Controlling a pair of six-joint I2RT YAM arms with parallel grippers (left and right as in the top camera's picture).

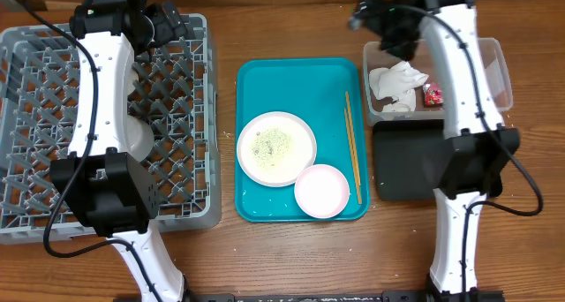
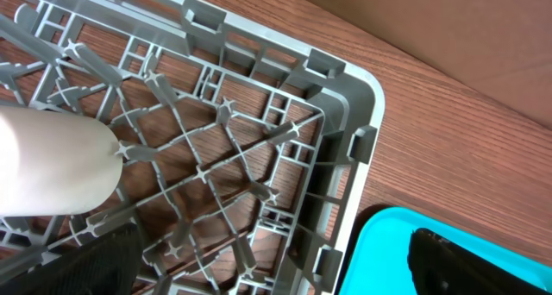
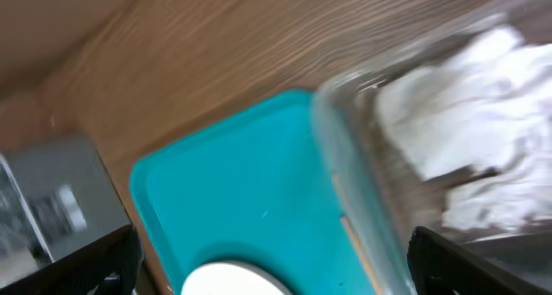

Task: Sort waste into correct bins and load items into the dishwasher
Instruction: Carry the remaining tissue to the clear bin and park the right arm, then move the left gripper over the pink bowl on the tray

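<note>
With your right fingers and left fingers wide and empty and the napkin in the clear tub, take the grain-strewn plate on the teal tray by its rim, keeping it level.

One each: round white plate, small pale bowl, crumpled white paper napkin, small red wrapper, grey plastic dish rack, teal tray, clear plastic tub, black tray.
</note>
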